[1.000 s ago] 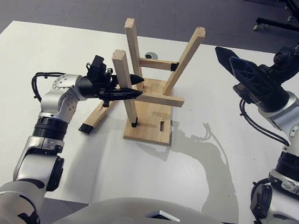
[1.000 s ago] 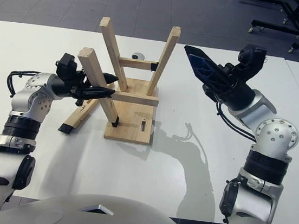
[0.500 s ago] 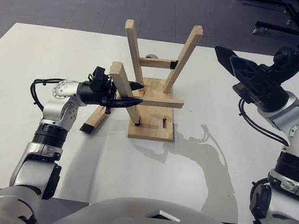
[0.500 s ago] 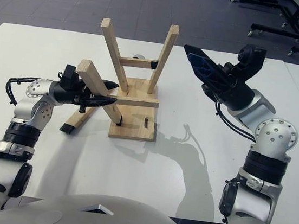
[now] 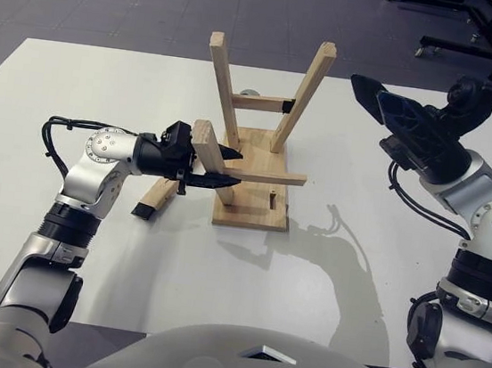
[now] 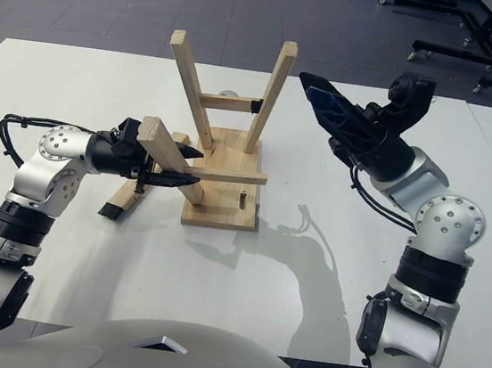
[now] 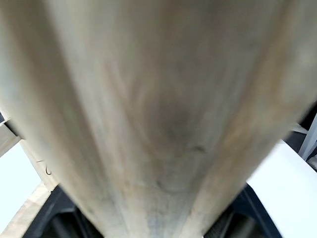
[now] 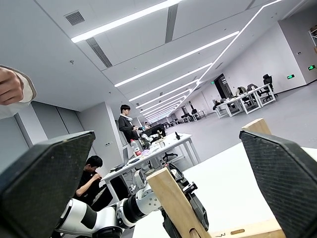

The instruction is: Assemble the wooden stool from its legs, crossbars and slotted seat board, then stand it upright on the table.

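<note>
The stool stands upside down on its slotted seat board [image 5: 251, 216] in the middle of the white table. Two legs [image 5: 225, 83] rise at the back, joined by a crossbar [image 5: 260, 103]. A third leg [image 5: 207, 148] leans at the front left, its foot on the board, with a second crossbar [image 5: 269, 176] running right from it. My left gripper [image 5: 235, 170] is shut on this leaning leg; its wood [image 7: 158, 119] is pressed close in the left wrist view. My right gripper [image 5: 375, 94] hangs open in the air to the right of the stool, with its pads [image 8: 282, 173] wide apart.
A loose leg with a black foot [image 5: 156, 198] lies on the table left of the board, under my left arm. A small grey disc [image 5: 249, 91] sits behind the stool. Bare table [image 5: 331, 293] spreads in front and to the right.
My left gripper has swung right and lower with the leaning leg, tipping it flatter, and the seat board has slid slightly right. The right arm has barely moved.
</note>
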